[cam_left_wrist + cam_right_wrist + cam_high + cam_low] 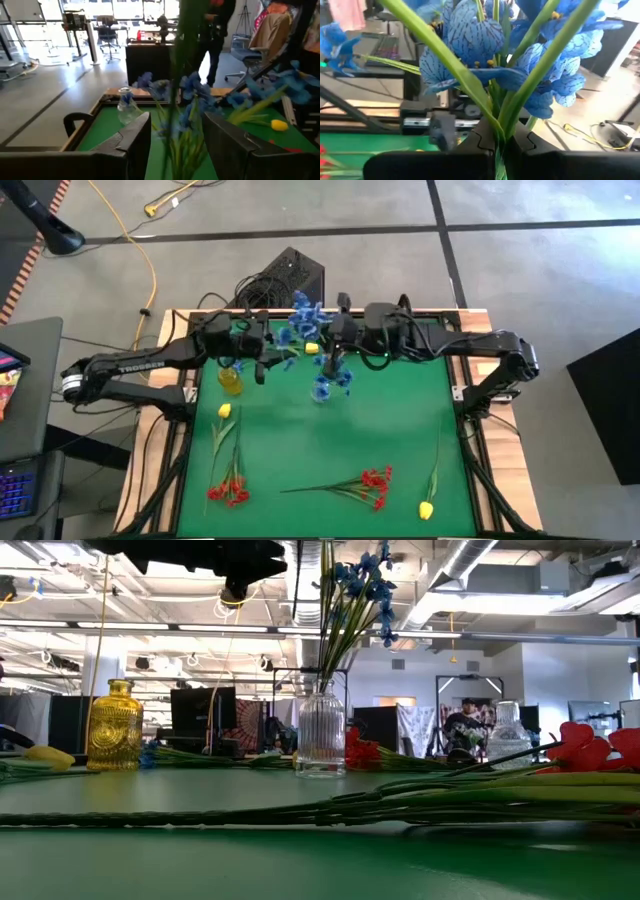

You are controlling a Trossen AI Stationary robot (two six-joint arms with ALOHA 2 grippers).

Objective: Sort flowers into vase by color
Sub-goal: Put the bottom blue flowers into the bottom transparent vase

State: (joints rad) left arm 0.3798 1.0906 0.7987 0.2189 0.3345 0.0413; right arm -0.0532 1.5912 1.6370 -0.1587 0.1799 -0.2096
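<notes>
My right gripper [497, 142] is shut on a blue flower sprig [485, 45] above the table's far middle [305, 320]. My left gripper [175, 145] is open and level; its fingers stand on either side of the blue blooms [192, 95], with a clear gap. A ribbed clear vase [320, 730] holds green stems that rise to blue blooms [362, 580]. A yellow vase [115, 725] stands to its left [230, 380]. Red sprigs [228, 490] [372, 482] and yellow buds [224, 410] [426, 510] lie flat on the green mat. My right gripper pinches the blue sprig's green stems [499, 125] between its two fingers, just below the blooms. The fingers come in level from the table's right and lie across the stems. The blooms stand upright above the fingers; the stems below the hold are hidden by the gripper.
A small clear vase [125, 105] stands near a far corner of the mat. Another yellow bud [312, 348] lies by the grippers. A black box and cables [290, 275] sit behind the table. A wooden frame edges the mat [300, 440], whose middle is bare.
</notes>
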